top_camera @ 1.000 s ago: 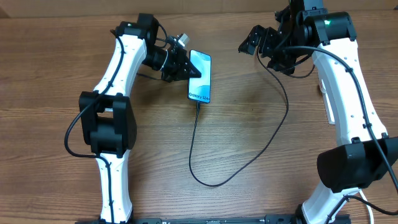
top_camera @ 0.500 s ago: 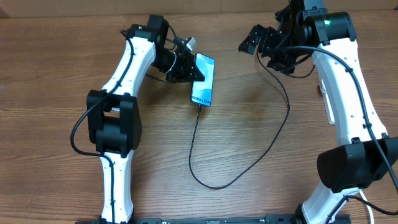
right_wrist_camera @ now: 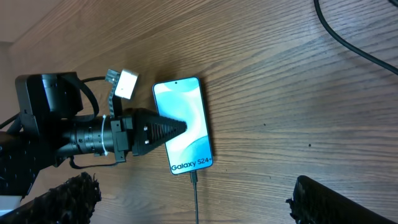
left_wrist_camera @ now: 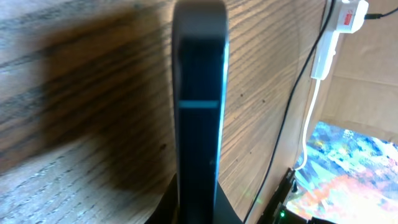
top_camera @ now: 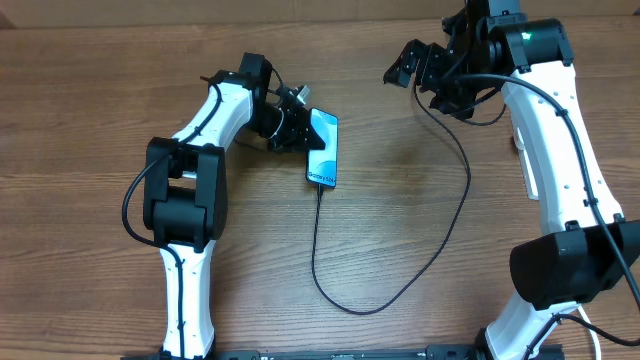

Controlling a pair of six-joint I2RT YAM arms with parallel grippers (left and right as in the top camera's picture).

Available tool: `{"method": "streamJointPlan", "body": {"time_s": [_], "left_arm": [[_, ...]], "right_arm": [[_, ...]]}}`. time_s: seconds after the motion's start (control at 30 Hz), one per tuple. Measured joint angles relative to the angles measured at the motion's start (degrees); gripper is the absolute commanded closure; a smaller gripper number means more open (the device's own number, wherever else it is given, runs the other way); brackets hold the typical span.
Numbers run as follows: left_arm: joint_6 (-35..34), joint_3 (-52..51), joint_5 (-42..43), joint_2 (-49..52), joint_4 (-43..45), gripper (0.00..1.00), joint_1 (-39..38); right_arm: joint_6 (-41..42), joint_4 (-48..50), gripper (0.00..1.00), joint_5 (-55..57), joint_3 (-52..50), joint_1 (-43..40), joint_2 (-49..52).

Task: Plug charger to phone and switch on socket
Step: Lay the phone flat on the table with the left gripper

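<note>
Now my left gripper [right_wrist_camera: 177, 129] pinched shut on phone [right_wrist_camera: 194, 102], left of table [top_camera: 90, 60] centre; charger [top_camera: 440, 230] tip in phone's lower end. My right gripper [top_camera: 410, 70] spread wide, empty, far right.

I am watching the wooden desk [top_camera: 400, 230] and three things. The phone [right_wrist_camera: 193, 149] is held above the desk, screen up, in the closed tip of my left tool [right_wrist_camera: 183, 128]. The charger [top_camera: 315, 235] is meeting the phone's end just past that tip, its black cable looping across bare wood, well away. The socket [left_wrist_camera: 348, 15] is lying far ahead of the tool, trailing its white cord [left_wrist_camera: 314, 93].
</note>
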Motion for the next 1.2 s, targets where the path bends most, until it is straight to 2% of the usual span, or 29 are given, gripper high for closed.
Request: {"method": "streamJointPlan", "body": {"time_s": [0.2,0.37,0.53,0.6,0.63,0.73,0.8,0.83,0.9,1.03,1.2], "left_arm": [[-1.55,-0.22,-2.05,0.37,0.20,0.96,-0.07],[-2.80,-0.20,-0.55,1.73,0.20,0.95,-0.09],[-2.82,-0.20,-0.59,1.81,0.28,0.86,-0.09],[-2.78,-0.20,-1.29,1.86,0.42,0.78,-0.09],[-2.78,-0.20,-2.67,1.92,0.50,0.67,-0.09],[-2.78,-0.20,-4.57,2.58,0.61,0.53,-0.07],[-2.80,-0.13,-4.33,2.49,0.61,0.48,-0.09],[-2.84,-0.02,-4.33,2.36,0.61,0.28,-0.11],[-2.78,0.24,-4.17,2.14,0.52,0.00,-0.11],[-2.97,1.11,-4.92,0.70,0.42,0.00,-0.35],[-3.87,1.79,-5.57,0.70,-0.44,0.00,1.16]], "right_arm": [[0.00,-0.02,0.00,-0.02,0.00,0.02,0.00],[0.00,0.00,0.00,-0.02,0.00,0.02,0.00],[0.00,-0.04,0.00,-0.02,0.00,0.02,0.00],[0.00,-0.04,0.00,-0.02,0.00,0.00,0.00],[-0.02,-0.07,0.00,-0.02,0.00,0.00,0.00],[-0.02,-0.28,0.00,0.35,0.00,0.00,0.00],[0.00,-0.42,0.00,0.83,0.00,0.00,0.00],[-0.02,-0.68,0.00,1.64,0.00,0.00,0.00],[0.00,-1.05,0.00,4.00,0.00,0.00,0.00],[-0.46,-2.29,0.00,7.10,0.00,-1.09,0.00],[-2.38,-5.77,0.00,8.11,0.00,-6.49,0.00]]}}
